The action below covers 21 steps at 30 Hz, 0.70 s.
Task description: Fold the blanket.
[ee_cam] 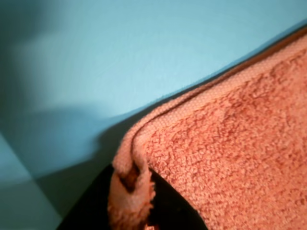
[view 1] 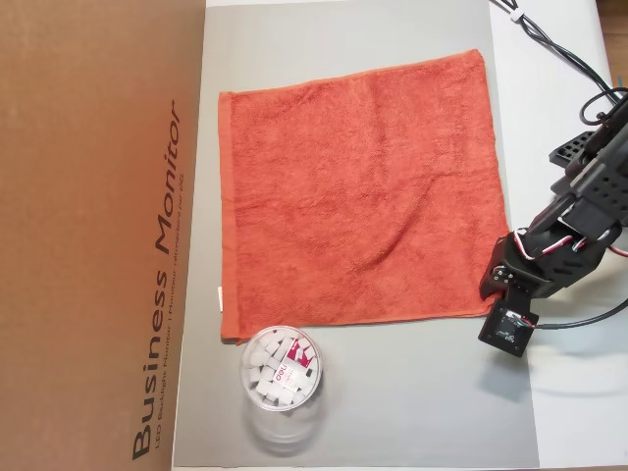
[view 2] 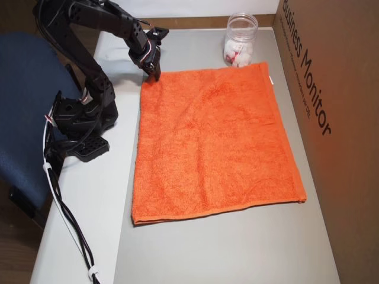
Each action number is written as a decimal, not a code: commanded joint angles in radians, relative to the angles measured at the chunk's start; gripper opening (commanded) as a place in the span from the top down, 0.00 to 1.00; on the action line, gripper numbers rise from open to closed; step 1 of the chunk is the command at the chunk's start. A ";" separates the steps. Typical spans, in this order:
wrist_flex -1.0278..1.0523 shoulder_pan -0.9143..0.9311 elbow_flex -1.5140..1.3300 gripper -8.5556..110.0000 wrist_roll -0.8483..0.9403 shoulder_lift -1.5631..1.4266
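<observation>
The orange-red blanket (view 1: 363, 191) lies spread flat on the grey mat (view 1: 412, 402), a small white tag (view 1: 218, 294) on its left hem in that overhead view. My gripper (view 1: 497, 292) is at the blanket's lower right corner there; in another overhead view the gripper (view 2: 155, 75) sits at the far left corner of the blanket (view 2: 213, 142). In the wrist view the hemmed corner (ee_cam: 128, 165) is bunched and slightly lifted between my black fingers (ee_cam: 177, 211), so the gripper (ee_cam: 132, 196) is shut on it.
A round clear tub (view 1: 282, 371) of white pieces stands just off the blanket's edge, near the tag corner; the same tub (view 2: 240, 40) shows at the far side. A big cardboard box (view 1: 98, 235) borders the mat. Cables (view 1: 559, 49) and a blue chair (view 2: 23, 118) lie beside the arm's base (view 2: 83, 118).
</observation>
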<state>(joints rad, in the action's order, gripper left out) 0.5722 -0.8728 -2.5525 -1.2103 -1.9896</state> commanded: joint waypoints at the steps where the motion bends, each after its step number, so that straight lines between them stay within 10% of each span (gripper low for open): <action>1: 0.005 -0.003 -0.011 0.93 -0.006 -0.091; 21: 0.005 -0.002 0.002 0.93 -0.006 -0.391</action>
<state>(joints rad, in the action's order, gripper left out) 0.5737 -0.8774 -2.5786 -1.2195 -2.3102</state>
